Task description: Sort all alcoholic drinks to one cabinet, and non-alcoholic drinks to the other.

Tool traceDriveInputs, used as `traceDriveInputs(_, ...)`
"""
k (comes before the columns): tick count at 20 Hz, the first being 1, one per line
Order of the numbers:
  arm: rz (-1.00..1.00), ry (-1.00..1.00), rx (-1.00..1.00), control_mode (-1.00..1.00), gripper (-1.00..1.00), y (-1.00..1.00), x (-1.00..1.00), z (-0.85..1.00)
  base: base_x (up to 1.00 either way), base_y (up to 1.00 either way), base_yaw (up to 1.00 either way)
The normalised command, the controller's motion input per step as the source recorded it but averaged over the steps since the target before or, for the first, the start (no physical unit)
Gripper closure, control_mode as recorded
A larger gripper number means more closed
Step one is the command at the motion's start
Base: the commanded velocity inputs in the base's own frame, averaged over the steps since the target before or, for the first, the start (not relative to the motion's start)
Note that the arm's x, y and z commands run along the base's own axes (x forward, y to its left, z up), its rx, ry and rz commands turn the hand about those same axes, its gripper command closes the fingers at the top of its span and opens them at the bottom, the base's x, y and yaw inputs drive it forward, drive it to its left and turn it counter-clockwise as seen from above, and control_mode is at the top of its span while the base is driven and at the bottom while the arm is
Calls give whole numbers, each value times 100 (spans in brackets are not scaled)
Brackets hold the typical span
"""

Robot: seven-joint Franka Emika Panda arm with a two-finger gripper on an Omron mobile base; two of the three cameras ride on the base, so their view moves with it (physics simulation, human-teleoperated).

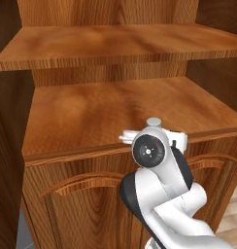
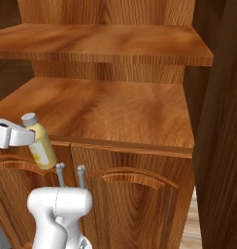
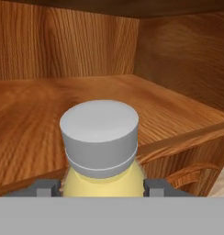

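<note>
Gripper (image 2: 24,136) pinches juice bottle (image 2: 41,146) just below grey cap (image 3: 99,131), fingers either side of neck. Bottle hangs upright in air, just outside front edge of cabinet's (image 2: 135,185) lower shelf (image 2: 115,109), near its middle, base below board level.

Step in hand, as judged: set juice inside bay. Do well: raise until base clears front edge, keep upright, carry inward, lower flat, then release.

Lower shelf bare wood. Upper shelf (image 2: 101,44) bare too.

cabinet (image 2: 140,112): brown wood, visible grain, slight sheen | juice bottle (image 2: 42,143): smooth yellow, plastic-looking | cap (image 3: 99,131): matt pale grey | door handles (image 2: 81,176): grey metal
</note>
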Motion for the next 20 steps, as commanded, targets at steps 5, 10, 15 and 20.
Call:
traceDriveInputs(5, 0, -3, 0, -100, 100, 0, 0, 4, 0, 0, 0)
traceDriveInputs(10, 0, -2, 0, -100, 100, 0, 0, 23, 0, 0, 0)
traceDriveInputs(15, 0, -2, -1, -100, 100, 2, 0, 28, 0, 0, 0)
traceDriveInputs(20, 0, 0, 0, -100, 100, 1, 3, 22, 0, 0, 0)
